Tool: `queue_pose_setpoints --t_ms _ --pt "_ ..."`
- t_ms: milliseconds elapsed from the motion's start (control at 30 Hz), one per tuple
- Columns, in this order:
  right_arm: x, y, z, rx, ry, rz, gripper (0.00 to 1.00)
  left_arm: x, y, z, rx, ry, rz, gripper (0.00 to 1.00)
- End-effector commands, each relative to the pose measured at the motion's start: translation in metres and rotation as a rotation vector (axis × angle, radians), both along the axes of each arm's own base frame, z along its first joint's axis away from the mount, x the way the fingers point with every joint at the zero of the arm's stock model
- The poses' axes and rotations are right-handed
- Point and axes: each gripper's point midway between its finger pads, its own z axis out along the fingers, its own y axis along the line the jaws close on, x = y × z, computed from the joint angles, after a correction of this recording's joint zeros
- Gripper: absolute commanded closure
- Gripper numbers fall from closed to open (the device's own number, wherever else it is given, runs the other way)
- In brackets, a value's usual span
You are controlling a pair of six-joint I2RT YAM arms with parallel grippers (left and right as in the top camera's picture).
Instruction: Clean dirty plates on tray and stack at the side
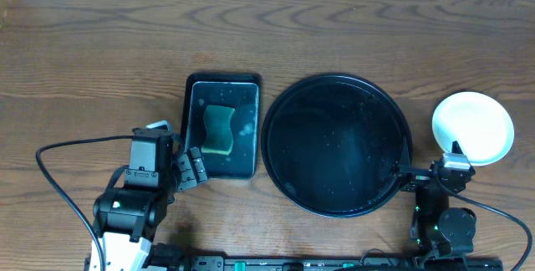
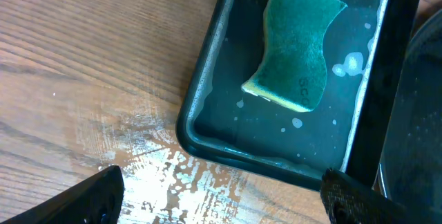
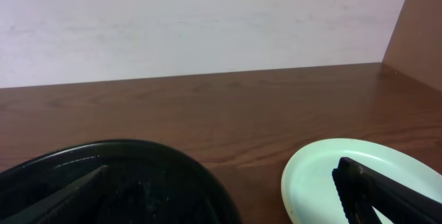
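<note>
The round black tray (image 1: 334, 145) lies at the table's centre, wet and with no plate on it. To its right, on the wood, rest the plates (image 1: 472, 127); from above only the white top one shows. My right gripper (image 1: 425, 171) stands open between tray and plates. In the right wrist view one finger hangs over the tray (image 3: 173, 175) and the other over the pale mint plate (image 3: 314, 179), with nothing between them. My left gripper (image 1: 191, 171) is open over bare wet wood, just short of the sponge tray's near corner.
A rectangular black tray (image 1: 251, 95) left of the round one holds a green sponge (image 1: 219, 129) in a film of water. The sponge (image 2: 297, 44) and that tray's rim (image 2: 200, 106) show in the left wrist view. Cables trail along the front edge.
</note>
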Motion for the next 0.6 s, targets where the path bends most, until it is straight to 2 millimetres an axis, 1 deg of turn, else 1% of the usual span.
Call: queue_pose_setpoints --t_ms 0,400,500,567 --pt "0.000 0.001 0.000 -0.018 0.000 0.002 0.01 -0.001 0.001 -0.002 0.005 0.004 -0.001 0.09" --pt "0.000 0.001 0.000 -0.018 0.000 0.001 0.01 -0.001 0.001 -0.001 0.004 -0.001 -0.001 0.09" --pt "0.000 0.001 0.000 -0.018 0.000 0.001 0.01 -0.001 0.001 0.003 0.002 -0.018 0.000 0.09" --pt "0.000 0.001 0.000 -0.018 0.000 0.002 0.01 -0.002 0.001 0.009 -0.001 -0.049 -0.001 0.09"
